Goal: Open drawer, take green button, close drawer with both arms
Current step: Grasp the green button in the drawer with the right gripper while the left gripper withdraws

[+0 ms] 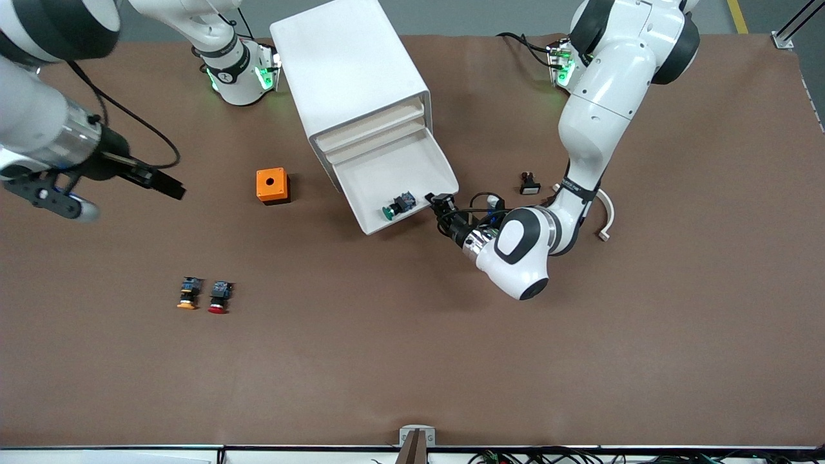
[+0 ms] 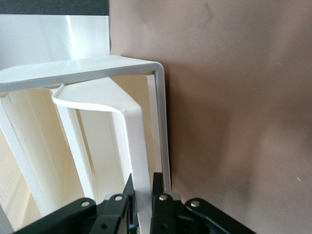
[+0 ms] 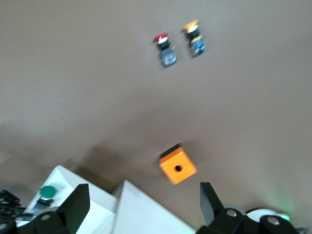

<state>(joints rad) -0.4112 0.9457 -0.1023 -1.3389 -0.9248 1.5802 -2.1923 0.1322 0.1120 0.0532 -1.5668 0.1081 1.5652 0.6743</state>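
From the front, the drawer [image 1: 399, 183] stands pulled out of the cabinet [image 1: 351, 71], with the left hand [image 1: 433, 200] letting go of its front corner. The green button [image 1: 397, 205] lies inside, near the front wall. The right hand [image 1: 169, 185] moves wide open over the counter [image 1: 412, 348].

The left wrist view shows the fingers [image 2: 117, 204] opening around the drawer's thin wall.

In the right wrist view the button is visible; opening looks done, so next the right hand must reach in for it.
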